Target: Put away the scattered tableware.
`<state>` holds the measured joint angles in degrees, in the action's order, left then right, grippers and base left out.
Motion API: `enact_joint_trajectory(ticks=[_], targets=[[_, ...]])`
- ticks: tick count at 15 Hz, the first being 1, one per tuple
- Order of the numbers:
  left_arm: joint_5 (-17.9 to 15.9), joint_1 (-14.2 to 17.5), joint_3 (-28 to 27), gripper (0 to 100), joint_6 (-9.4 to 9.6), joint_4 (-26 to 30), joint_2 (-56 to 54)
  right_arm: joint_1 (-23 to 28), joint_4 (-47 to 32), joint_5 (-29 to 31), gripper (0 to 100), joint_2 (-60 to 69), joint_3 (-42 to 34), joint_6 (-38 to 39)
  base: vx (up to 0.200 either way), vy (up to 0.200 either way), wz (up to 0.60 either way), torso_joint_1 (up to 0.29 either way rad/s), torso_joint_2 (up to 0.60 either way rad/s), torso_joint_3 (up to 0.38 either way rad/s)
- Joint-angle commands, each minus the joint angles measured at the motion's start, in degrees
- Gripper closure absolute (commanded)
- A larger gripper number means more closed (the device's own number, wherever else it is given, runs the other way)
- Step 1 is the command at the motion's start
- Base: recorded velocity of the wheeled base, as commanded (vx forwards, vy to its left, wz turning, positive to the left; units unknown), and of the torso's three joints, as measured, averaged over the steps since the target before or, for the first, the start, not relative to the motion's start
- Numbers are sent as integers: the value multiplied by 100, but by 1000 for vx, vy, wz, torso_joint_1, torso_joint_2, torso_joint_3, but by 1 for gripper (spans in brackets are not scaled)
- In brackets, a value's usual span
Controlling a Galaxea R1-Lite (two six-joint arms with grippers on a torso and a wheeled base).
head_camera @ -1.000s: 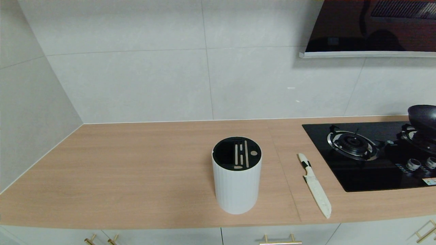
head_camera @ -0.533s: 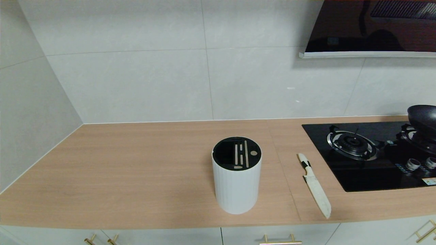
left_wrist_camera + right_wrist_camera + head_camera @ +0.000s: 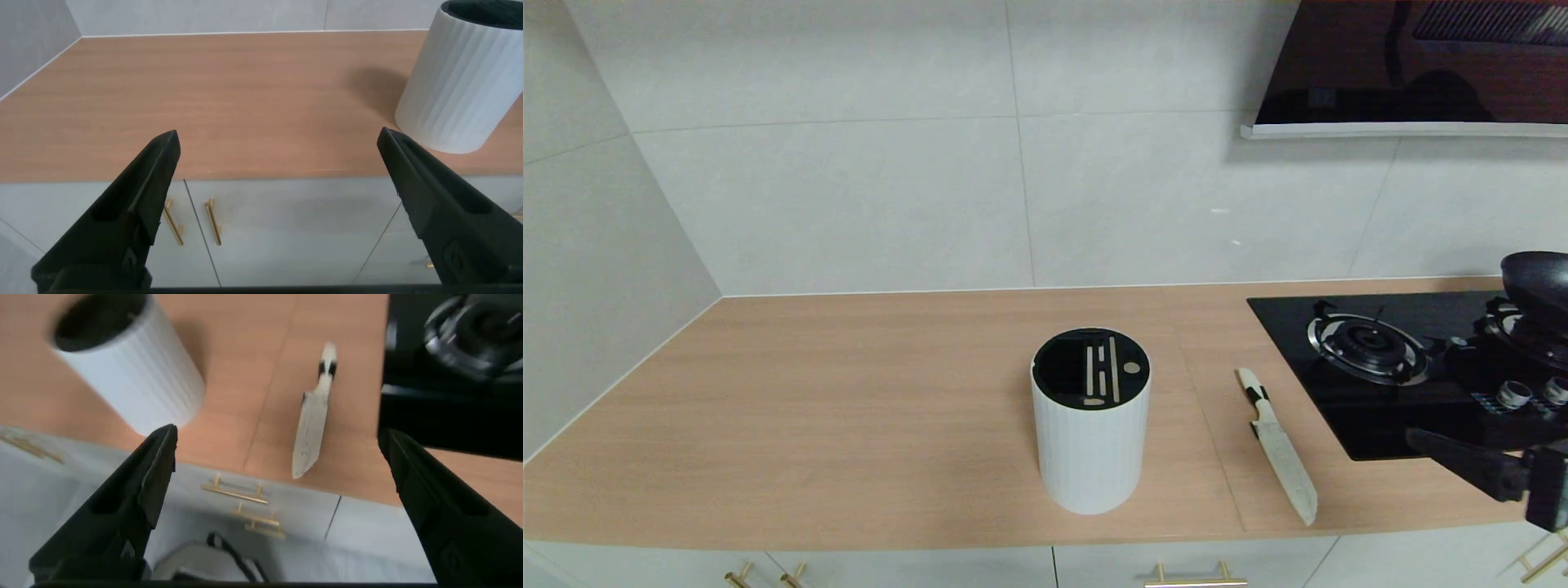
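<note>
Head view gives me the cream kitchen knife with the speckled blade and black-banded handle [image 3: 1276, 445], lying flat on the light wooden countertop [image 3: 849, 408]; it sits between the white ribbed cylindrical holder with the black slotted top [image 3: 1090, 425] and the black glass gas hob [image 3: 1380, 384], handle far, tip near the front edge. My right pincer [image 3: 276, 445] hangs over the near edge, right of the knife, fingers spread wide, nothing in them; my left pincer [image 3: 278, 147] sits low off the front edge, left of the holder, equally wide and empty. The knife looks like my pick; I'd straddle the handle crosswise at the black band, sink close to the wood, then pinch squarely, since the blade must later drop into a narrow slot.
</note>
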<state>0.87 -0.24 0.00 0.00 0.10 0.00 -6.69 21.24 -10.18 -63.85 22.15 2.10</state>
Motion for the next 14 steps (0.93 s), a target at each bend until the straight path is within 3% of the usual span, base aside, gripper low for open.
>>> enact_joint_trajectory(ticks=[1, 4, 9, 14], targets=[[1, -2, 0, 0, 0, -1, 9, -394, 997, 429, 0, -2017, 184, -131, 0, 0, 0, 0, 0, 0], [1, -2, 0, 0, 0, -1, 0, -438, 1585, 570, 0, -3072, 554, -192, 0, 0, 0, 0, 0, 0], [1, -2, 0, 0, 0, -1, 9, -447, 1647, 825, 0, -4047, 1301, -315, 0, 0, 0, 0, 0, 0], [1, -2, 0, 0, 9, -1, 0, -491, 2060, 939, 0, -4952, 1397, -306, 0, 0, 0, 0, 0, 0]])
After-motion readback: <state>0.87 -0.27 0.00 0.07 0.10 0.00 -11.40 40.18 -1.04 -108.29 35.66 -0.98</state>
